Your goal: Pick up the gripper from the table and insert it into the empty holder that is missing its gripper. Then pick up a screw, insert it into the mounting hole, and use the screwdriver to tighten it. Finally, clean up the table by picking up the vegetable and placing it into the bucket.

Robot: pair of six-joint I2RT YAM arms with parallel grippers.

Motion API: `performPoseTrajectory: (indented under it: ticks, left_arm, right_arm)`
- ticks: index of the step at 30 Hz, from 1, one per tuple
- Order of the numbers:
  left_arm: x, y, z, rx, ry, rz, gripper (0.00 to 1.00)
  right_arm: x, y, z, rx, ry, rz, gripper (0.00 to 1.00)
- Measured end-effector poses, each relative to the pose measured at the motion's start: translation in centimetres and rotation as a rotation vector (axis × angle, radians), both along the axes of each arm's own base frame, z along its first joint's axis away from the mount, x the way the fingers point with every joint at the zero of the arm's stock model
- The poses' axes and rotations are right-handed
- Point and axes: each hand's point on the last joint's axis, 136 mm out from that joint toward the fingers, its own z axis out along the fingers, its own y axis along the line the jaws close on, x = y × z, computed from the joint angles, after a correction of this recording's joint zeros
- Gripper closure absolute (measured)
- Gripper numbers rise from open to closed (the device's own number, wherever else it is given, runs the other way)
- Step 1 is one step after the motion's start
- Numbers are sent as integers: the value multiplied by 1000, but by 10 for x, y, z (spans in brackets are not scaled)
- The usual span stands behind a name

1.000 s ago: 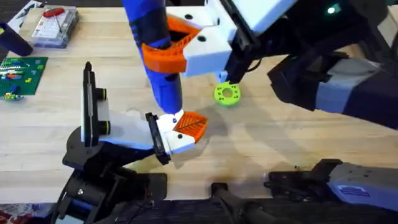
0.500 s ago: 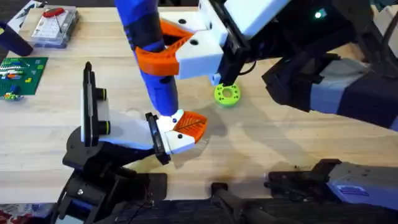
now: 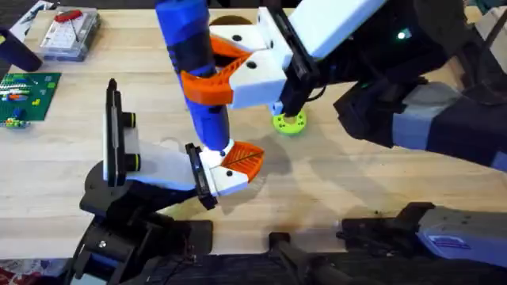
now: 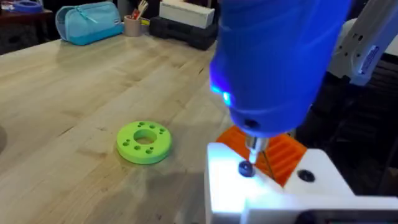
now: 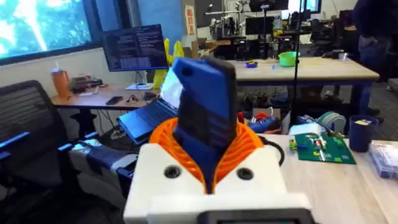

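My right gripper (image 3: 204, 73) is shut on the blue screwdriver (image 3: 190, 32), holding it nearly upright; the right wrist view shows the screwdriver (image 5: 202, 99) between the orange pads (image 5: 249, 146). Its thin bit (image 4: 255, 146) points down onto a dark screw (image 4: 246, 168) in the white gripper piece (image 3: 230, 176), which has an orange ribbed pad (image 4: 283, 155). That piece sits in a black holder (image 3: 198, 172) at the end of my left arm (image 3: 127, 158), low over the table. The vegetable and the bucket are hidden or out of view.
A bright green disc with holes (image 3: 289, 121) lies just right of the work spot, also in the left wrist view (image 4: 144, 141). A clear parts box (image 3: 70, 33) and a green board (image 3: 28, 93) are at the far left. My right arm spans the upper right.
The screwdriver leaned left with the right gripper half a second ago and now stands more upright. Its tip stays on the white gripper piece. The left arm has not moved.
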Motion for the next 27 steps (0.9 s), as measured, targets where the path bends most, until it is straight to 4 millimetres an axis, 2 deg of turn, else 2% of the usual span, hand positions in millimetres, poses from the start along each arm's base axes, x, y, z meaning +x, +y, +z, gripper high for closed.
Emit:
performPoseTrajectory:
  ticks: [27]
  left_arm:
    - [0, 0, 0, 0, 0, 0, 989]
  right_arm:
    - [2, -1, -5, -5, -22, -11, 977]
